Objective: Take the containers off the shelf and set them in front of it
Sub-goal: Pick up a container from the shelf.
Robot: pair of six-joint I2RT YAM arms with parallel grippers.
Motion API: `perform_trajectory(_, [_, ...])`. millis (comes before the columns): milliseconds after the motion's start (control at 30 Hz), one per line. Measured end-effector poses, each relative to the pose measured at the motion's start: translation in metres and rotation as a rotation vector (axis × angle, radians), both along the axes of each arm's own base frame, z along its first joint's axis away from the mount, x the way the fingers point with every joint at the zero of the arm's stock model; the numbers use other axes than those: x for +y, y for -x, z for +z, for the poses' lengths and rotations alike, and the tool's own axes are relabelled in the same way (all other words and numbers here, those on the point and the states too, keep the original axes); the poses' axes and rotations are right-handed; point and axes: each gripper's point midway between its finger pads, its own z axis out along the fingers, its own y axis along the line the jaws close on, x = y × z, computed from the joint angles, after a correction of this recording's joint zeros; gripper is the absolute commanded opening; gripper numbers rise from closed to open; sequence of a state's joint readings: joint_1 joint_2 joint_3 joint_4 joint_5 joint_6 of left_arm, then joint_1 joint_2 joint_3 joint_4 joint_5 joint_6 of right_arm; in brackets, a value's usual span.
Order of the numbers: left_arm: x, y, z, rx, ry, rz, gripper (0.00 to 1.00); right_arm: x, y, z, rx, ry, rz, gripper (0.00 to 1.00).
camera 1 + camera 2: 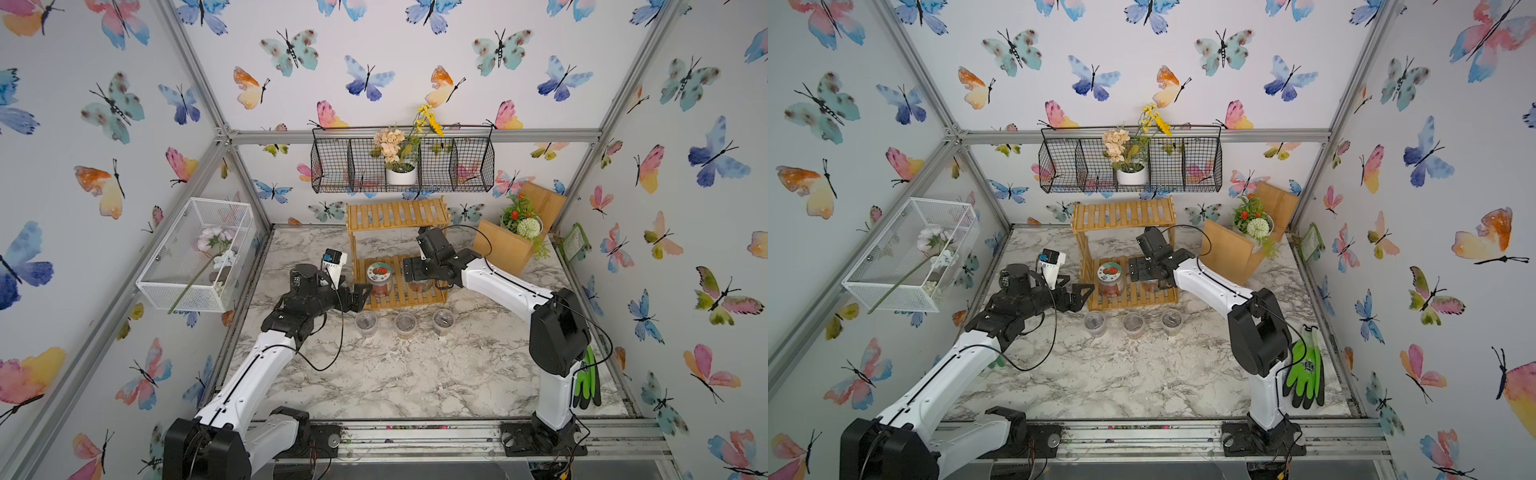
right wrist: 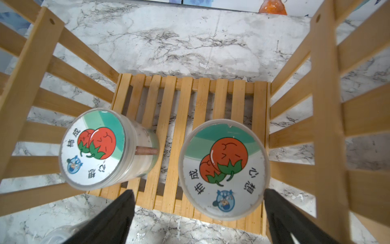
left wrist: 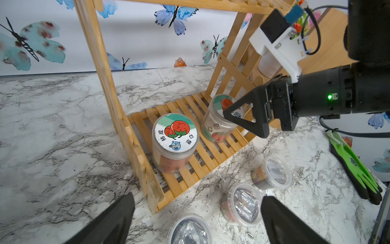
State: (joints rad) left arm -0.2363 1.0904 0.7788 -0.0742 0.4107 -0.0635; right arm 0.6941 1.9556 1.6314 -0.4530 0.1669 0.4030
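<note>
While both jars (image 3: 175, 135) stand low on the shelf (image 1: 397, 214), the spread right gripper (image 2: 198, 191) flanks the right one under the top tier; the left gripper (image 3: 197, 198), spread, hovers by the corner post, beside three cups (image 1: 405, 324) out front.

Shelf (image 1: 397, 214): small two-tier bamboo rack, slatted boards, open sides; upright at back of bench (image 1: 395, 374).

Left jar (image 1: 379, 276): clear, white lid with red fruit picture and green band, lid up, reddish contents; on lower tier, toward left end.

Right jar (image 2: 223, 169): same kind, lid up; lower tier, toward right end, apart from left jar; mostly hidden in both top views.

Three cups (image 1: 405, 325): small, clear, lidded, upright; in row on bench just in front of shelf, spaced apart; label colours unclear from above.
</note>
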Motion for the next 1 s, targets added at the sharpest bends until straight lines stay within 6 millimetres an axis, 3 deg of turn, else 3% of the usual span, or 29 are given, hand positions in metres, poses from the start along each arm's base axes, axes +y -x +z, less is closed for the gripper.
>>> perform_trajectory(1000, [0.007,-0.003,-0.003,0.005,-0.011,0.016,1.00,-0.006,-0.023,-0.027,-0.047,0.112,-0.157,0.98])
